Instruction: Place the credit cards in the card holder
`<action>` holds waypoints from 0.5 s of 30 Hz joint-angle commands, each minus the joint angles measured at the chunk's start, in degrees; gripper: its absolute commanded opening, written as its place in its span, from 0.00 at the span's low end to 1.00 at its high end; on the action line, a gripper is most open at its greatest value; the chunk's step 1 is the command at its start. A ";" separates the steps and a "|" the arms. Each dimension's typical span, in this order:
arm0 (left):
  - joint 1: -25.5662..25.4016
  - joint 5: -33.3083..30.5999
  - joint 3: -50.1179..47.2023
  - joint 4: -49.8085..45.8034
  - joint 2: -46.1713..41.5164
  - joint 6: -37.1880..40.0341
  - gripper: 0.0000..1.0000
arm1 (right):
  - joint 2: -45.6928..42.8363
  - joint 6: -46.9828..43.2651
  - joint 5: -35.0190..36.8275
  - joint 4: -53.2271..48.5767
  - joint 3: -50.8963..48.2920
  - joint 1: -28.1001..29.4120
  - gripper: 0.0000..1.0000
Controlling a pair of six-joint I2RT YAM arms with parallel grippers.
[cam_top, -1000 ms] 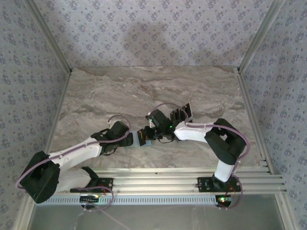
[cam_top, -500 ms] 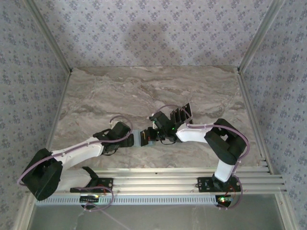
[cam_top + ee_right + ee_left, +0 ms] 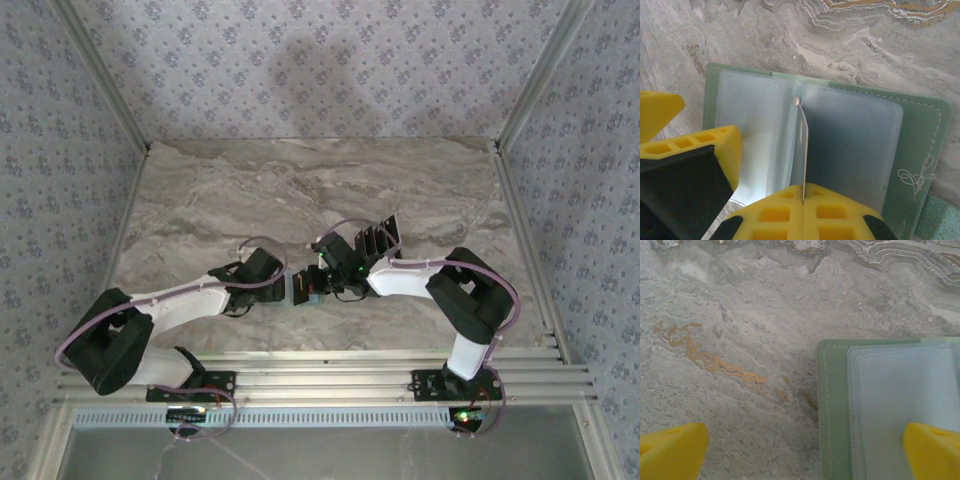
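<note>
Right pincer [image 3: 803,196] shut, one credit card (pinched)

The bench [image 3: 740,315] looks like matt, finely pitted grey stone, veined like marble with ochre streaks, and ribbed bare aluminium rails [image 3: 330,375] run along its near edge. The card holder [image 3: 922,125] has a smooth, matt, leather-like green cover with stitched borders, and glossy translucent plastic sleeves [image 3: 850,135] inside. The pads [image 3: 775,215] of the right end effector [image 3: 803,192] are matt yellow plastic moulded in open cells.
</note>
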 commanded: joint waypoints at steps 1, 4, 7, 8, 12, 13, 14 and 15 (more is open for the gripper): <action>-0.37 -1.40 0.33 -1.89 -0.32 -0.10 1.00 | 0.65 0.56 2.13 -2.90 -0.18 -0.41 0.00; -0.34 -2.64 -0.51 -4.71 -1.22 -1.15 1.00 | 0.83 0.70 2.39 -3.40 0.13 -0.45 0.00; 0.16 -2.98 -1.40 -6.10 -1.82 -1.81 1.00 | 1.23 1.01 2.49 -3.69 0.30 -0.54 0.00; 0.36 -2.96 -1.47 -6.36 -1.85 -1.98 1.00 | 1.30 1.13 2.48 -3.83 0.39 -0.55 0.00; 1.11 -3.59 -1.24 -7.46 -1.63 -3.24 1.00 | 1.44 1.49 2.62 -4.15 0.56 -0.74 0.00; 1.32 -3.98 -1.11 -7.76 -1.58 -3.52 1.00 | 1.46 1.58 2.52 -4.17 0.56 -0.76 0.00; 1.39 -4.14 -0.97 -8.03 -1.53 -3.74 1.00 | 1.40 1.59 2.51 -4.13 0.57 -0.82 0.00; 1.57 -4.28 -0.89 -8.13 -1.62 -3.83 1.00 | 1.36 1.62 2.48 -4.26 0.65 -0.82 0.00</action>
